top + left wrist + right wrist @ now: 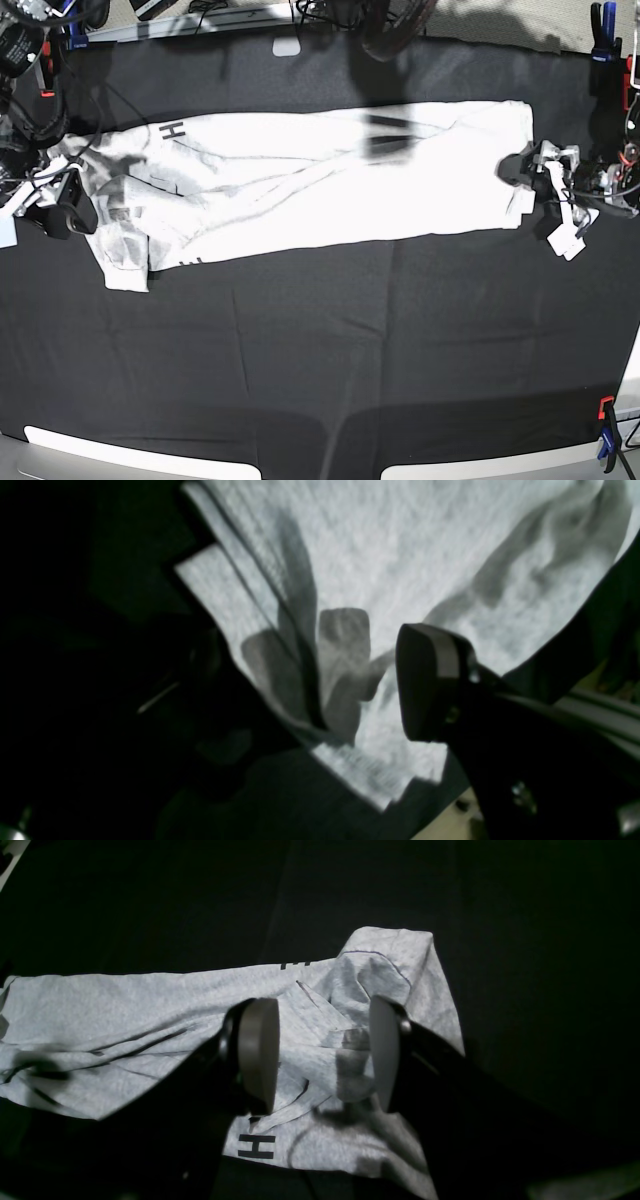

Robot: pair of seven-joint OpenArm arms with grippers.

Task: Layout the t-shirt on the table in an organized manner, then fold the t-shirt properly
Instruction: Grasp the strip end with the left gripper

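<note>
The t-shirt (300, 180), white with dark block lettering, lies stretched sideways across the black table (320, 340). It is long and narrow, with creases along it. In the base view my right gripper (72, 200) is at the shirt's left end. In the right wrist view this gripper (322, 1055) stands open over a crumpled sleeve fold (370, 975), and the cloth lies below its pads. My left gripper (530, 175) is at the shirt's right end. Its jaws (320, 680) are wide apart over the shirt's edge (350, 765); one finger (430, 680) shows clearly, and the other is lost in the dark.
Orange and blue clamps (598, 20) (605, 432) grip the table's right edge. Cables and gear crowd the far edge (200, 10), and a small white tag (287, 47) lies there. Bare black cloth stretches in front of the shirt to the near edge.
</note>
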